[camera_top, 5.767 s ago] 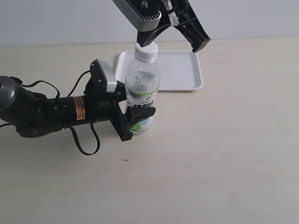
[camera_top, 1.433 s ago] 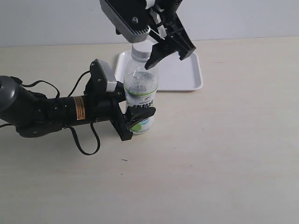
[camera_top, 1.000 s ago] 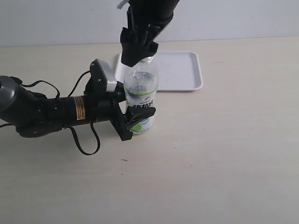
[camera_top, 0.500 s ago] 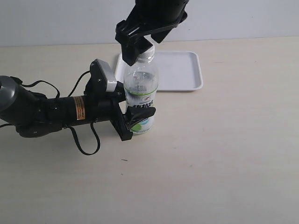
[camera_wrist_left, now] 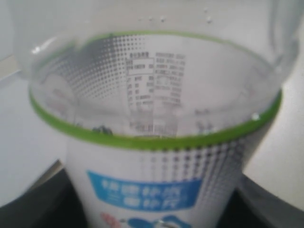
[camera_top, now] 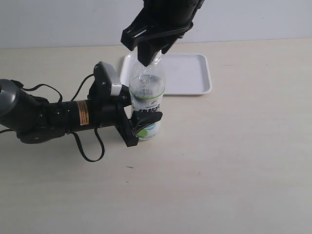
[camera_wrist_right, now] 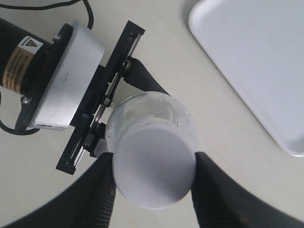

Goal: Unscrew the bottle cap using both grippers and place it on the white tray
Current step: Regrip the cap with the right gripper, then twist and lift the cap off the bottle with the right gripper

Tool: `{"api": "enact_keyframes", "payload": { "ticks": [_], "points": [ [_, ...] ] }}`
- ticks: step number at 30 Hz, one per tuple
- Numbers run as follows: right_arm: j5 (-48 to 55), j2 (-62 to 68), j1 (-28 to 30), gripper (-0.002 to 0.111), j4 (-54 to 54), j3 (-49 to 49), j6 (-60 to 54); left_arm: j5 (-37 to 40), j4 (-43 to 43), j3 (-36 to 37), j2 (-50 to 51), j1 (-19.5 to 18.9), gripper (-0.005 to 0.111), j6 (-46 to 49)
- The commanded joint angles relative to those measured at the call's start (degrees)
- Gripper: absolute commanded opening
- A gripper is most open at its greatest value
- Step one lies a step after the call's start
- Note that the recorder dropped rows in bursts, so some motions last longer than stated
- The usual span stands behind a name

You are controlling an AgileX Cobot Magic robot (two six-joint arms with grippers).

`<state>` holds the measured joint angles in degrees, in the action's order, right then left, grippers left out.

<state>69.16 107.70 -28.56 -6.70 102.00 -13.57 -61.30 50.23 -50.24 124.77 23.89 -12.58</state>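
Plastic: one bottle, one cap, one tray.

A table with a pale beige top is seen across most of the exterior view. A faint, fine grain is shown on the matte surface. A small dark speck is located on the near half of the top. Behind the far edge, a plain, pale grey wall is seen; the edge line is slightly tilted in the view. Soft, even light is cast, and only weak, diffuse shadows are produced on the top.
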Motion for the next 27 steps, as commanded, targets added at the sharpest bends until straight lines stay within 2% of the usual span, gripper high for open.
{"api": "enact_keyframes", "payload": {
  "ticks": [1, 5, 10, 27],
  "points": [
    [-0.92, -0.34, 0.2, 0.018, -0.16, 0.17, 0.24, -0.5, 0.21, 0.11, -0.36, 0.13, 0.0, 0.06],
    [-0.79, -0.34, 0.2, 0.0, -0.16, 0.17, -2.17, -0.5, 0.21, 0.11, -0.36, 0.13, 0.0, 0.06],
    [-0.7, -0.34, 0.2, 0.0, -0.16, 0.17, -13.63, -0.5, 0.21, 0.11, -0.36, 0.13, 0.0, 0.06],
    [-4.53, -0.39, 0.2, 0.0, -0.98, 0.17, -76.26, -0.5, 0.21, 0.11, -0.36, 0.13, 0.0, 0.06]
  ]
}}
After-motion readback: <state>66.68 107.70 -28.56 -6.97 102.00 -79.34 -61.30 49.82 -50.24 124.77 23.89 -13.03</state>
